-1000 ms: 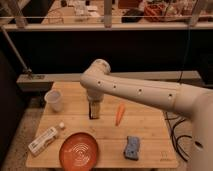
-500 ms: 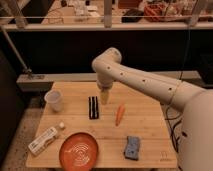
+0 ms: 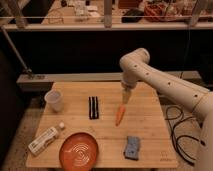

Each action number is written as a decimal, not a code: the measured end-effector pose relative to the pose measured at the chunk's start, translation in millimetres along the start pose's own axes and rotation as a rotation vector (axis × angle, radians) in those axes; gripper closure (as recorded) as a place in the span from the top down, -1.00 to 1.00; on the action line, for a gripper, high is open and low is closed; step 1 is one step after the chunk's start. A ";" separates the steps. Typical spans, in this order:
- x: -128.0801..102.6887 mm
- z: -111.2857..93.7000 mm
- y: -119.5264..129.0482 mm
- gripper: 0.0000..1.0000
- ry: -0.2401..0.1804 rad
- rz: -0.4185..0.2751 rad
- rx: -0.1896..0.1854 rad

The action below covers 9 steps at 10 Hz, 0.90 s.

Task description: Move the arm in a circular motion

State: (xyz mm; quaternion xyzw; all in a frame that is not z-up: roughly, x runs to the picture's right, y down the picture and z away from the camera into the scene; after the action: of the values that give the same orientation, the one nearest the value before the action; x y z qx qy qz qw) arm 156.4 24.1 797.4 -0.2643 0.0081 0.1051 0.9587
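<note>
The cream-white arm (image 3: 165, 85) reaches in from the right edge over the wooden table (image 3: 150, 135). Its bulbous elbow joint (image 3: 134, 62) is up at the table's far side. From there a narrow tapered tip points down. The gripper (image 3: 124, 100) is at that tip, well above the top end of an orange carrot (image 3: 119, 115) lying mid-table.
On the table are a white cup (image 3: 54, 100) at the left, a black two-bar object (image 3: 93, 107) in the middle, a white bottle (image 3: 46, 139) at front left, an orange plate (image 3: 79, 151) at the front and a blue sponge (image 3: 132, 147). Black cables (image 3: 175, 125) hang at the right.
The arm's elbow and tip have swung to the right across the table, from above the black object to above the carrot. The table objects have not moved.
</note>
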 end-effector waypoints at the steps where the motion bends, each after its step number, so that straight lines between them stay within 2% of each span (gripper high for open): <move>1: 30.2 -1.0 5.2 0.60 0.007 0.018 -0.002; 2: 51.2 -1.8 11.9 0.60 0.016 0.021 -0.006; 5: 83.4 -5.1 50.7 0.60 0.033 -0.003 -0.022; 7: 81.0 -7.9 89.3 0.60 0.039 -0.055 -0.038; 9: 61.4 -12.3 126.6 0.60 0.041 -0.100 -0.048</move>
State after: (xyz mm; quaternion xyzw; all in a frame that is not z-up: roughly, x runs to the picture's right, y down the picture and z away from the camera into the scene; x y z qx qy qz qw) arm 190.9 136.1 718.5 -0.2893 0.0120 0.0520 0.9558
